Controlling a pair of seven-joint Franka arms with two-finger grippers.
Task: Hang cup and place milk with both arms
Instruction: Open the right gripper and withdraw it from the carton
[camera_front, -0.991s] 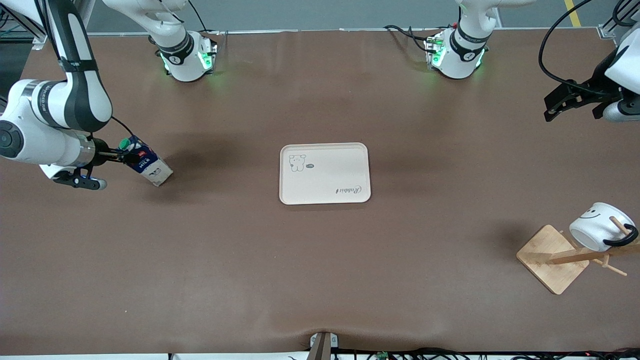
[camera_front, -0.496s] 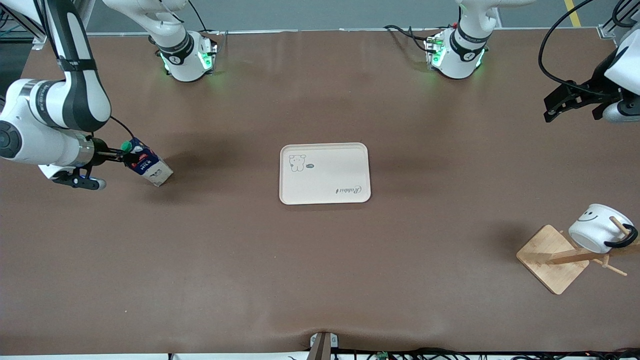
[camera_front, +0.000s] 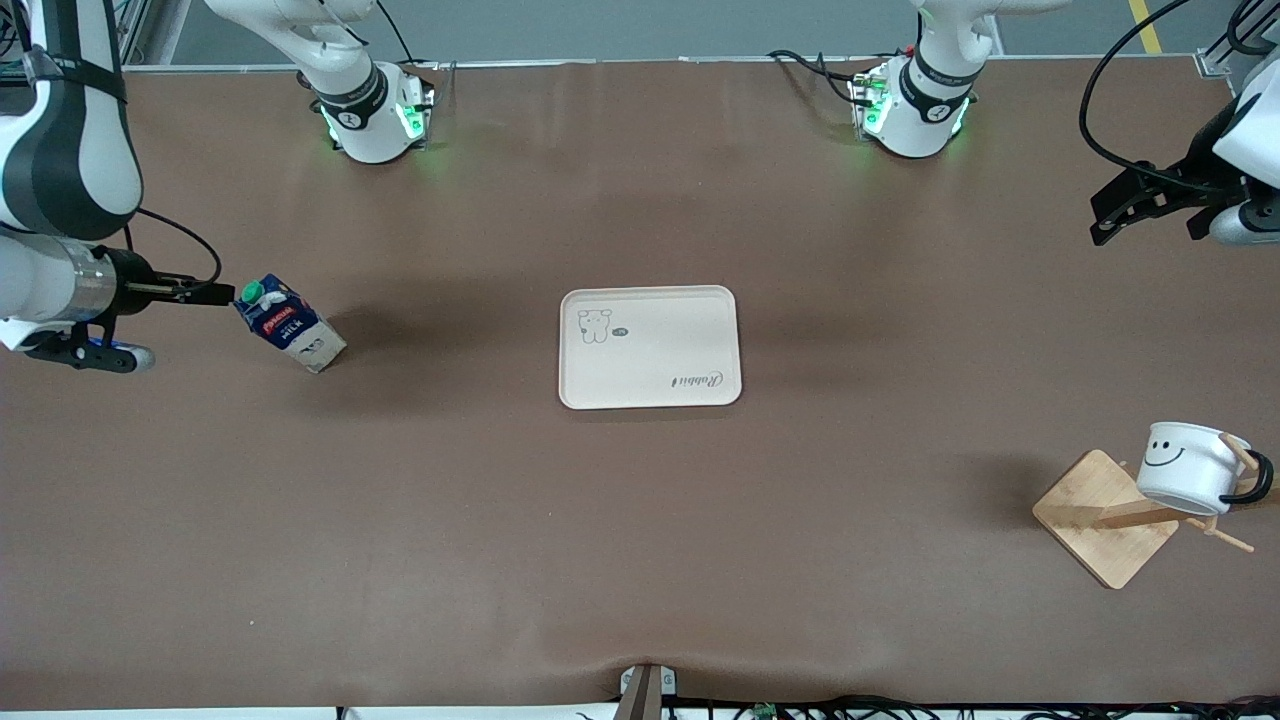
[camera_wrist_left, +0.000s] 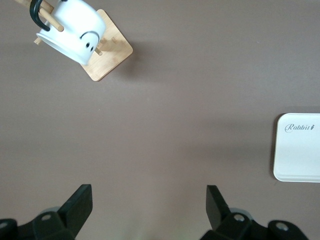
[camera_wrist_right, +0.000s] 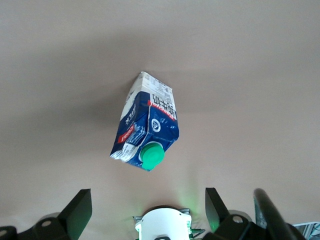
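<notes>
Nearest the front camera, one cup (camera_front: 1190, 467) hangs by its handle on one wooden rack (camera_front: 1105, 518) at the left arm's end of the bench (camera_front: 640, 560). Farther back lie one tray (camera_front: 649, 347) at the middle and one milk carton (camera_front: 288, 325), upright, toward the right arm's end. The right gripper (camera_front: 215, 292) hovers just beside the carton's cap, jaws spread and empty; the left gripper (camera_front: 1125, 208) hangs wide open, holding nothing, over the bench's edge at its own end.

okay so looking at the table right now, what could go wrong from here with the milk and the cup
1. The milk stands on the bare table toward the right arm's end, not on the tray, with the right gripper open and off it. If the tray is its place, it needs another grasp, and a misjudged one could tip the carton.

2. The cup hangs by its handle from a peg of the wooden rack, near the table's edge. A knock could swing it off. The left gripper waits open, away from it.
</notes>
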